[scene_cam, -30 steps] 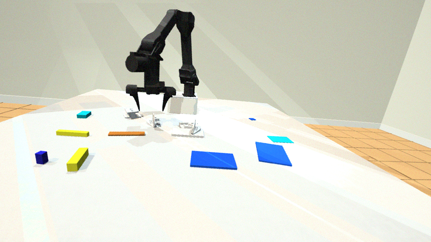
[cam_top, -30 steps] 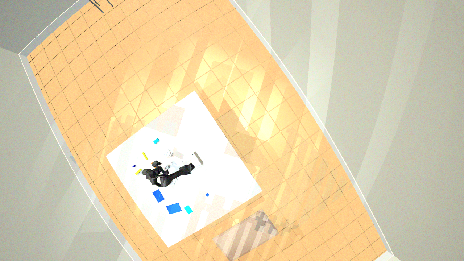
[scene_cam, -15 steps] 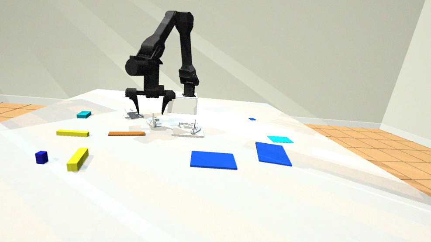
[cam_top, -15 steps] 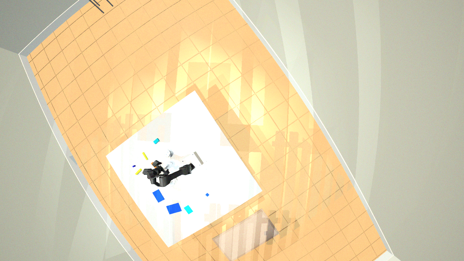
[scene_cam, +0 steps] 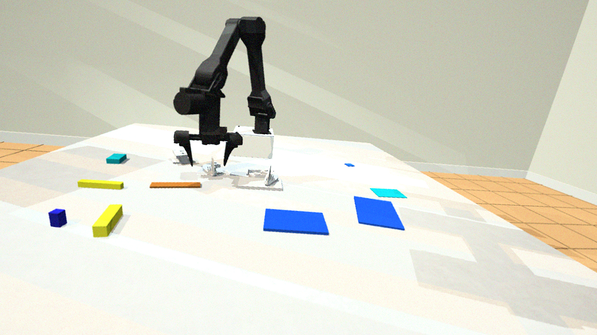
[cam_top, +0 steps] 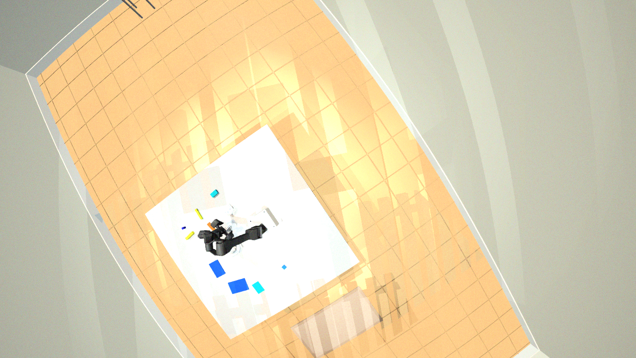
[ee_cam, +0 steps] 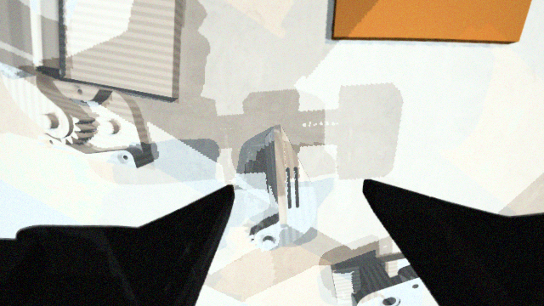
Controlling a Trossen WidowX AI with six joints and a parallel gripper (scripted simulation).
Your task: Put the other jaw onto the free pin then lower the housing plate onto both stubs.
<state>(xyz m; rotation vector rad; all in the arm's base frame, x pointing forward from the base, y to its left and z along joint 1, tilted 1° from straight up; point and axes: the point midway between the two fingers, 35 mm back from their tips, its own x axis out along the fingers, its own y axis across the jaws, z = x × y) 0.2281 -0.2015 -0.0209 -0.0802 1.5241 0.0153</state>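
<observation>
My gripper (ee_cam: 297, 188) (scene_cam: 208, 164) is open and empty, low above the table. The loose white jaw (ee_cam: 280, 183) lies between and beyond the fingertips in the wrist view, its round geared end toward the bottom. The white base (ee_cam: 123, 47) (scene_cam: 259, 186) is at the upper left there. One geared jaw (ee_cam: 85, 128) sits on its left pin (ee_cam: 51, 121); the free pin (ee_cam: 112, 126) is beside it, bare. The white housing plate (ee_cam: 404, 293) (scene_cam: 180, 156) lies at the lower right of the wrist view, partly hidden by the right finger.
An orange bar (ee_cam: 425, 21) (scene_cam: 175, 184) lies near the loose jaw. Yellow bars (scene_cam: 101, 184) (scene_cam: 108, 220), a dark blue block (scene_cam: 57, 218) and a teal block (scene_cam: 116, 158) lie farther left. Blue plates (scene_cam: 296, 222) (scene_cam: 378, 213) and a cyan plate (scene_cam: 388, 193) lie right.
</observation>
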